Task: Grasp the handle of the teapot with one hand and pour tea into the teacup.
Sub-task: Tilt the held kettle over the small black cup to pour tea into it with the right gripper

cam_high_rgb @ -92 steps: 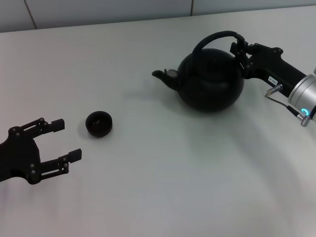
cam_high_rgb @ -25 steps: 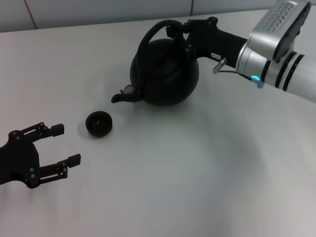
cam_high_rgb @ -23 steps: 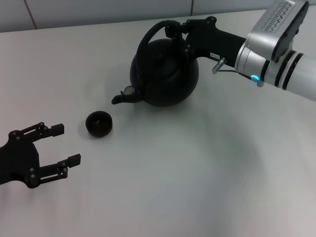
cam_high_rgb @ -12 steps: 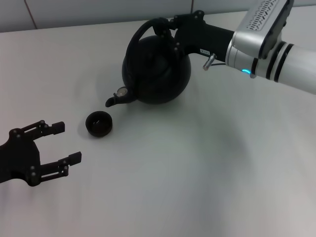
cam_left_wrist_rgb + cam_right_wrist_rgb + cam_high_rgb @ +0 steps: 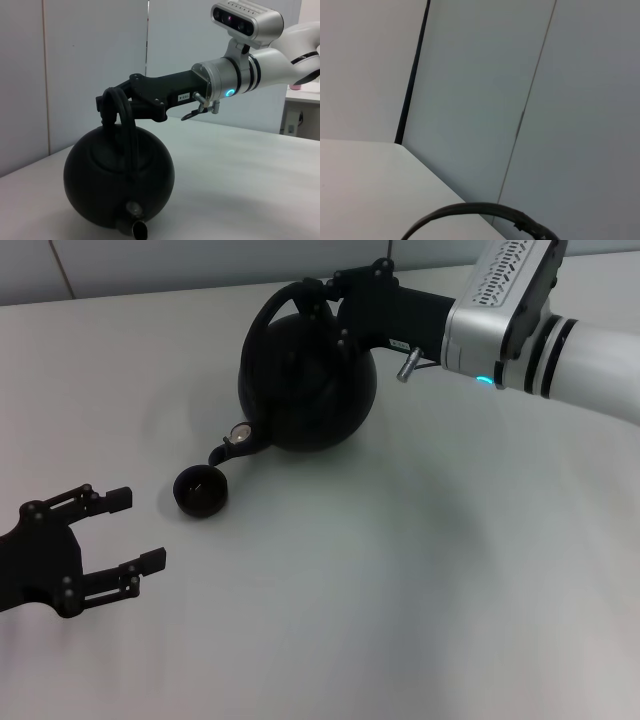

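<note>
The round matte-black teapot (image 5: 305,380) hangs tilted above the white table, its spout (image 5: 228,448) pointing down-left, just above and right of the teacup (image 5: 201,490). My right gripper (image 5: 318,302) is shut on the arched handle (image 5: 262,322) at its top. In the left wrist view the teapot (image 5: 119,185) faces the camera, with the right gripper (image 5: 107,106) clamped on the handle (image 5: 126,120). The right wrist view shows only a piece of the handle (image 5: 470,212). My left gripper (image 5: 128,530) is open and empty, low at the left, near the cup.
The white table (image 5: 400,590) stretches to a light wall at the back. My right arm (image 5: 540,335) reaches in from the upper right above the table.
My right gripper lifted the teapot off the table at the right, carried it left toward the teacup and tipped the spout downward. The left gripper has stayed put.
</note>
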